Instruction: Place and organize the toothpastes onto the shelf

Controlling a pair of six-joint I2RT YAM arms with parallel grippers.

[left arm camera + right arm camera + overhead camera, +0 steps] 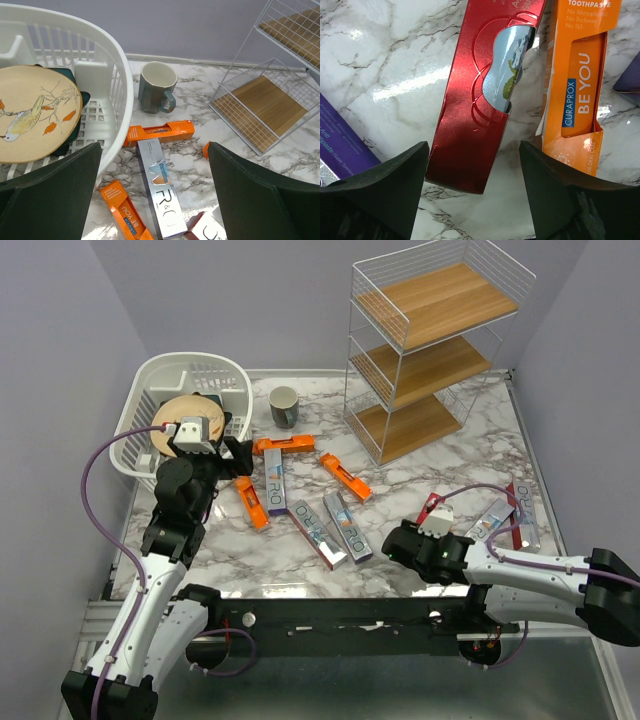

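Several toothpastes lie scattered on the marble table in front of the shelf [440,302], whose wooden boards are bare. My left gripper [154,160] hangs open above a silver box [161,192], with orange boxes [160,134] [122,212] around it. In the top view it [236,456] overlaps the basket's right side. My right gripper [474,150] is low over the table, and its open jaws straddle the near end of a red box [480,90]. The left finger [395,185] is at the box's edge; the right finger [555,185] stands apart from it. An orange box [580,100] lies just right of the red one [432,505].
A white plastic basket [205,372] holding a bird-painted plate [35,110] stands at the far left. A grey mug [284,406] is between it and the shelf. More silver and red boxes [500,517] lie at the right edge; a purple-sided box [340,147] is left of my right gripper.
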